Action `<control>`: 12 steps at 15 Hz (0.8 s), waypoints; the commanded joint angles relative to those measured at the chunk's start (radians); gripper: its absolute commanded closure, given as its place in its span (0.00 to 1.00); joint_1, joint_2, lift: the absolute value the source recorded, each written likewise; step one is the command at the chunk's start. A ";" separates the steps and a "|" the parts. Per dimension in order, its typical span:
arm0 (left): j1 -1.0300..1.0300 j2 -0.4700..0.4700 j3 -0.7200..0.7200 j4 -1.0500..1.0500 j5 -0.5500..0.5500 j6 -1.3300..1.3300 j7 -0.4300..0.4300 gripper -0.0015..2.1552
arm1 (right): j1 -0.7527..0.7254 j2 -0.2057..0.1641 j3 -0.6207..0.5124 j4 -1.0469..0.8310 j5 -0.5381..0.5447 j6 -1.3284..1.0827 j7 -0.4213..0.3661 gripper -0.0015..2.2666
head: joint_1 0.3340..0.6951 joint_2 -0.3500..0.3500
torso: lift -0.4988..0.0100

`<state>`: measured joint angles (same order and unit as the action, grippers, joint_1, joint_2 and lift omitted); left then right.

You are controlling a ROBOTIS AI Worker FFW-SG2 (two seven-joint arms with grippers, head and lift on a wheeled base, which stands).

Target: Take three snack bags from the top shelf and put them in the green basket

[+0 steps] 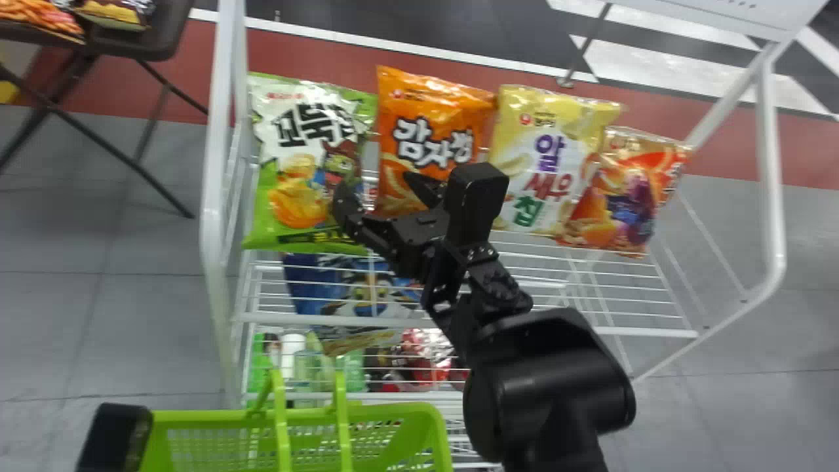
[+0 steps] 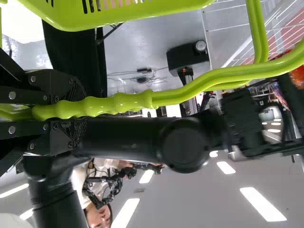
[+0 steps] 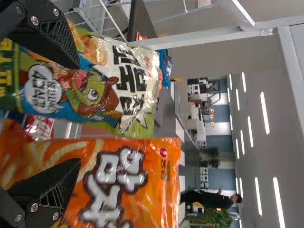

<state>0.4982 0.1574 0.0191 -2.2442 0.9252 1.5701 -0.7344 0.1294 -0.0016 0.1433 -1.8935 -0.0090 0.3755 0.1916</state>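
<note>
My right gripper [image 1: 385,196] stands open over the top shelf, one finger in front of the green snack bag [image 1: 262,216] and the other before the orange snack bag [image 1: 436,108]. In the right wrist view, the open right gripper [image 3: 78,114] has a finger over the green snack bag [image 3: 102,95] and a finger over the orange snack bag [image 3: 123,166]. To their right are a yellow snack bag [image 1: 547,164] and an orange-red one [image 1: 616,196]. The green basket [image 1: 393,412] is low in front of the rack. My left gripper [image 2: 71,111] is shut on its handle [image 2: 118,102].
White posts [image 1: 213,196] bound the wire shelf [image 1: 590,298] at both sides. Below it are a blue package [image 1: 314,282] and several bottles and packs. A dark table [image 1: 137,39] with snacks stands at the back left. Part of my left arm [image 1: 115,436] is beside the basket.
</note>
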 commanded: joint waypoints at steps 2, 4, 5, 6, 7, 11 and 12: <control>-0.012 0.010 0.002 0.020 0.007 0.001 -0.011 0.76 | -0.114 0.002 0.065 0.100 0.003 0.001 -0.032 0.06 | 1.00 0.21 | 0.93; -0.018 0.011 0.004 0.031 0.009 0.001 -0.020 0.76 | -0.175 0.002 0.087 0.156 0.006 0.050 -0.058 0.06 | 1.00 0.28 | 0.93; -0.018 0.011 0.005 0.035 0.009 0.001 -0.026 0.76 | -0.195 0.002 0.087 0.183 0.004 0.063 -0.058 0.13 | 1.00 0.29 | 0.93; -0.018 0.011 0.007 0.037 0.011 0.001 -0.028 0.76 | -0.208 0.002 0.087 0.189 0.003 0.102 -0.037 0.39 | 1.00 0.31 | 0.93; -0.020 0.011 0.009 0.038 0.011 0.001 -0.028 0.76 | -0.208 0.002 0.090 0.188 -0.005 0.102 -0.034 0.73 | 1.00 0.32 | 0.93; -0.029 0.010 0.005 0.040 0.009 0.001 -0.034 0.76 | -0.180 0.002 0.093 0.136 0.007 0.127 0.055 0.99 | 1.00 0.35 | 0.93; -0.029 0.010 0.005 0.041 0.009 0.001 -0.033 0.76 | -0.163 0.002 0.094 0.106 0.007 0.130 0.065 0.99 | 1.00 0.37 | 0.93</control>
<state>0.4699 0.1676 0.0254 -2.2041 0.9357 1.5701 -0.7678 -0.0545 -0.0016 0.2359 -1.7527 -0.0047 0.5018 0.2522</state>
